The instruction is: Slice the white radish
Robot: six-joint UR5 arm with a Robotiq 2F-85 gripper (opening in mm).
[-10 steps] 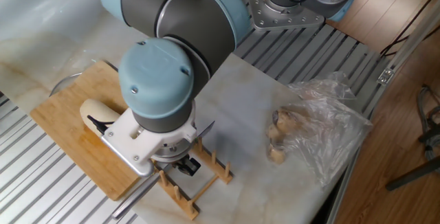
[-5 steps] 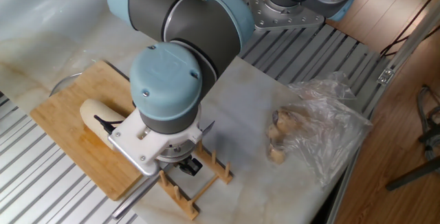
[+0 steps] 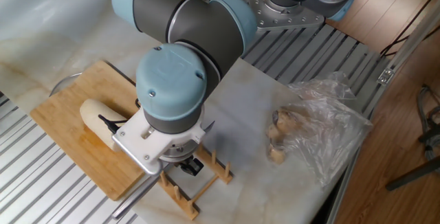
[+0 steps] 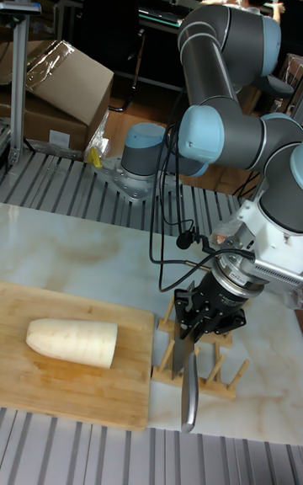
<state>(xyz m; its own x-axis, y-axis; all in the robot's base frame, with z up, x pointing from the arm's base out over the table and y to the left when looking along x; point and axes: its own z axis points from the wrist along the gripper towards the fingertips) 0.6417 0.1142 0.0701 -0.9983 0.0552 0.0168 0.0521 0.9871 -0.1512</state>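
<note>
In the tall fixed view, nearest the camera at the lower middle of the frame, a knife [image 4: 187,380] hangs with its steel handle low and its blade running up into the tool [image 4: 204,314]. The tool appears clamped on the knife, though the black fingers are too dark to show the contact clearly. Just behind the knife stands the wooden rack [image 4: 198,359] on the worktop [image 4: 76,253], and the knife sits in or just above its slots; which one is not clear.

Across the last second the arm's big blue wrist joint [image 3: 172,86] shifts toward the lower right of the fixed view, while the rack [image 3: 196,176] and everything else on the worktop stays put. This reads as the knife staying still at the rack while the arm shifts.

To the left, the cutting board [image 4: 50,384] carries the white radish [image 4: 71,342], which lies whole on its side with no discs cut. At the right of the fixed view, a crumpled plastic bag [image 3: 323,128] holds brownish lumps well apart from the board.
</note>
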